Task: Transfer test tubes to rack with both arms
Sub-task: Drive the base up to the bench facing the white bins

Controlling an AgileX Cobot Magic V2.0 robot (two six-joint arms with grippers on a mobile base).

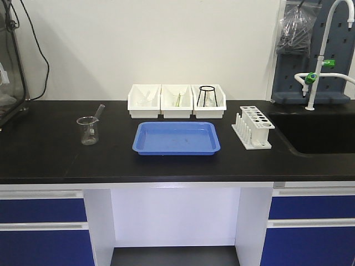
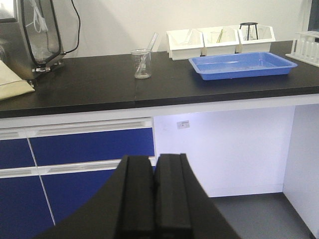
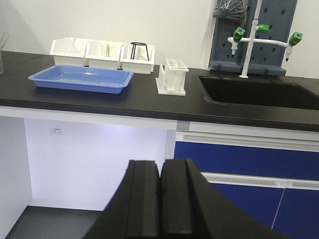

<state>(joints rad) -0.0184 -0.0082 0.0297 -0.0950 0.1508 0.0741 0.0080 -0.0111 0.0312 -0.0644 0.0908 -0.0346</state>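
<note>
1. The task has not begun: both arms sit back, in front of the counter (image 1: pixel 44 149), the left gripper (image 2: pixel 154 199) and right gripper (image 3: pixel 160 199) each with jaws pressed together, empty.
2. Next, I judge, the left arm must open and reach the test tube (image 1: pixel 100 111) leaning in the beaker (image 1: pixel 86 137), well left of the rack (image 1: pixel 259 132).
3. Counted: one tube visible, one beaker, one rack, one blue tray (image 1: pixel 176 138), three white bins (image 1: pixel 177 111).

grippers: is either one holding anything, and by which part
Nothing is held. The left gripper and right gripper are both shut with nothing between the jaws. A test tube leans in the beaker, untouched.
</note>
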